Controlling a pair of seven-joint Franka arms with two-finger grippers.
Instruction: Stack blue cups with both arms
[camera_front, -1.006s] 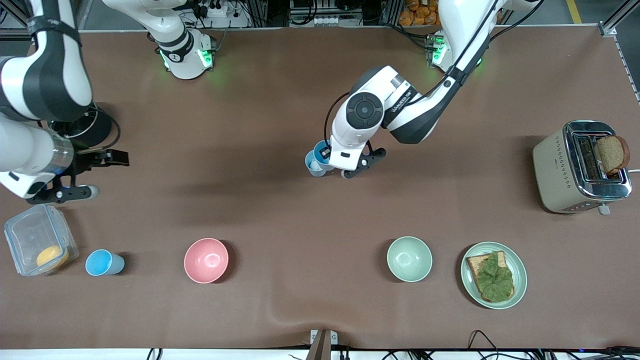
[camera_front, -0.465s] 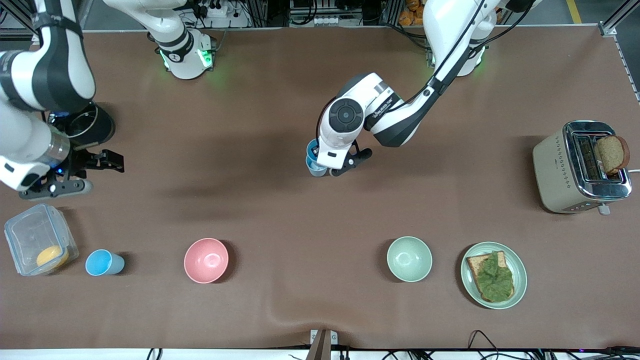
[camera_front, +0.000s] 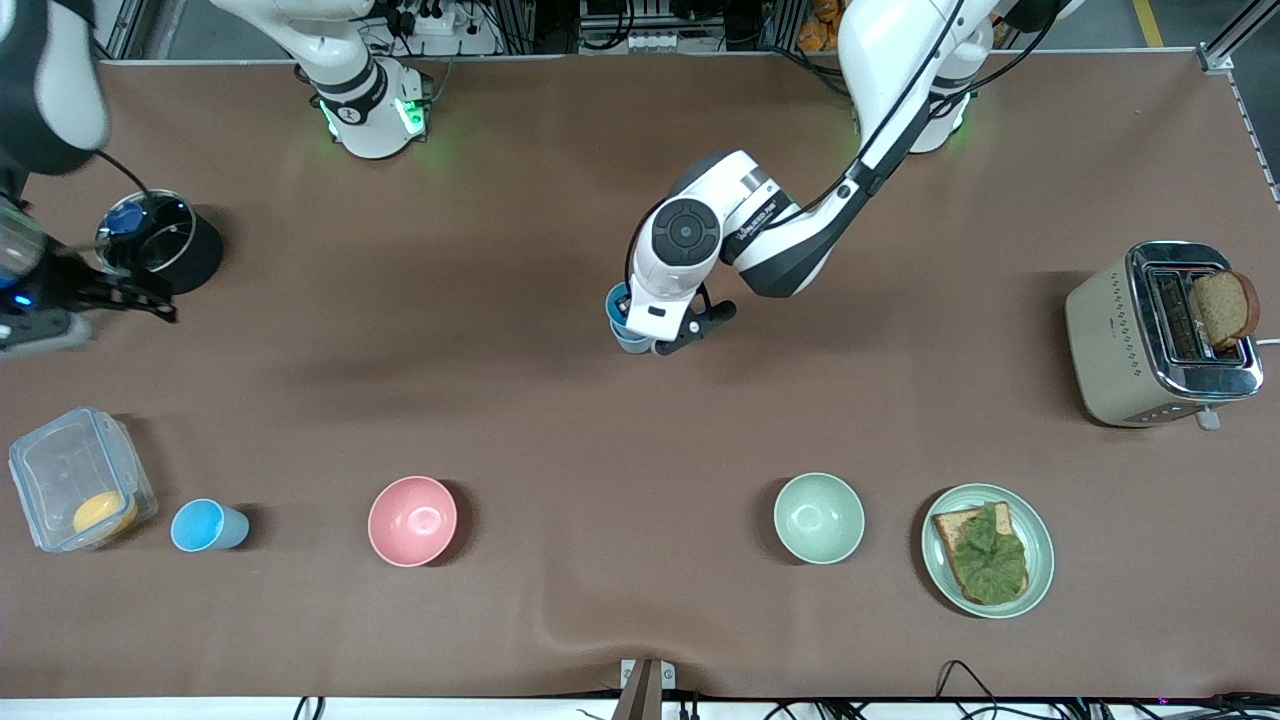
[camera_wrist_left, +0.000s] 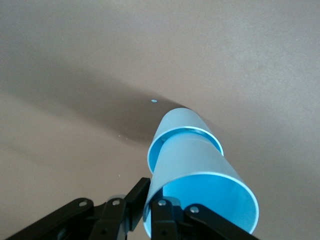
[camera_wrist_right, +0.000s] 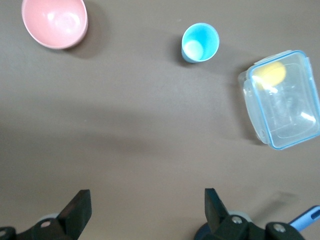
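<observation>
Left hand (camera_front: 668, 335) was over the middle of the brown surface (camera_front: 560, 420). It was shut tight on the rim of a blue cup (camera_wrist_left: 200, 195), with one finger inside and one outside. That cup sat partly inside a second blue cup (camera_wrist_left: 176, 127), and the two made a small stack (camera_front: 620, 318). In the left wrist view the held cup was tilted, and its bottom was tucked into the mouth of the other one. Whether the lower cup touched the surface could not be told.

Right hand (camera_wrist_right: 145, 205) was up in the air at the right arm's end of the surface, and its fingers (camera_wrist_right: 77, 212) were spread wide with nothing between them. It was beside a black pot (camera_front: 165, 250) with a blue thing in it. Under it lay bare brown surface.

A third blue cup (camera_front: 205, 525) stood upright by itself, close to the front camera, at the right arm's end. It was just beside a clear box (camera_front: 75, 480) with a yellow thing inside. A pink bowl (camera_front: 412, 520) sat near that cup, toward the middle. A pale green bowl (camera_front: 818, 517) sat toward the left arm's end, next to a green plate (camera_front: 940, 580) with bread and a leaf on it. A silver toaster (camera_front: 1130, 350) with a slice of bread in it stood at the left arm's end.
</observation>
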